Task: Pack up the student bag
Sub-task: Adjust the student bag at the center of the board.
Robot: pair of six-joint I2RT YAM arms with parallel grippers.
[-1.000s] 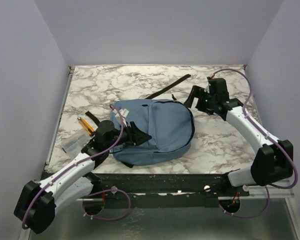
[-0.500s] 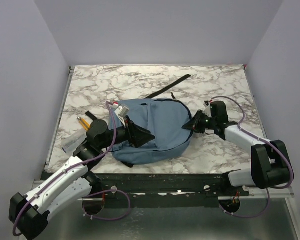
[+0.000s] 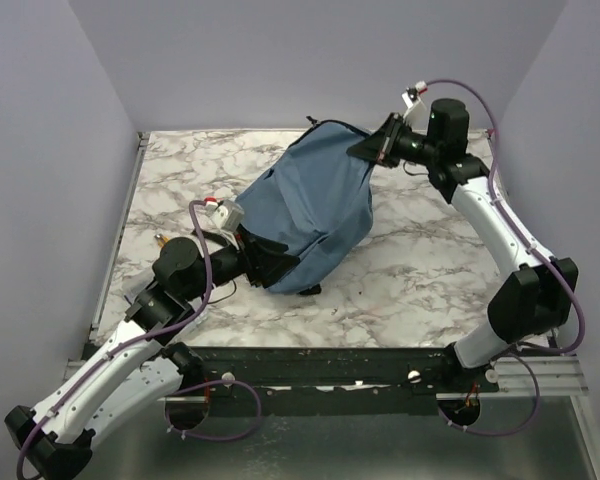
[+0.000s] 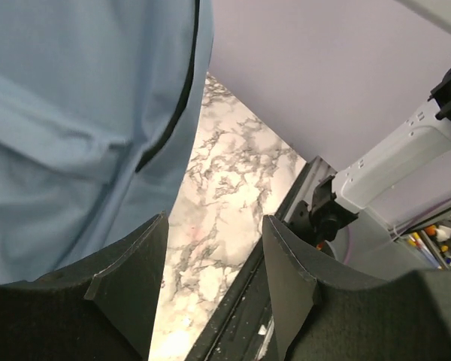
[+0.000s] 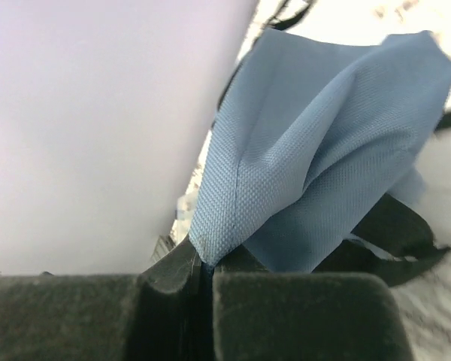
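The student bag (image 3: 310, 205), dusty-blue with black zip trim, hangs tilted above the marble table, its upper end raised toward the back right. My right gripper (image 3: 377, 148) is shut on a fold of the blue fabric (image 5: 225, 203) there, with the jaws (image 5: 208, 265) pinched tight on the seam. The bag's lower end rests by my left gripper (image 3: 272, 266). That gripper (image 4: 214, 226) is open with only table between its fingers, and the bag (image 4: 75, 128) lies just beyond it. A black strap (image 5: 406, 233) hangs under the bag.
A yellow pencil tip (image 3: 161, 238) shows on the marble table (image 3: 430, 270) at the left, mostly hidden behind the left arm. A black rail (image 3: 330, 358) runs along the near edge. Lilac walls enclose the back and both sides.
My right gripper dropped to the bag's right edge, shut on the fabric and lifted it up toward the back right. The bag went from lying flat to hanging tilted. My left arm moved up.
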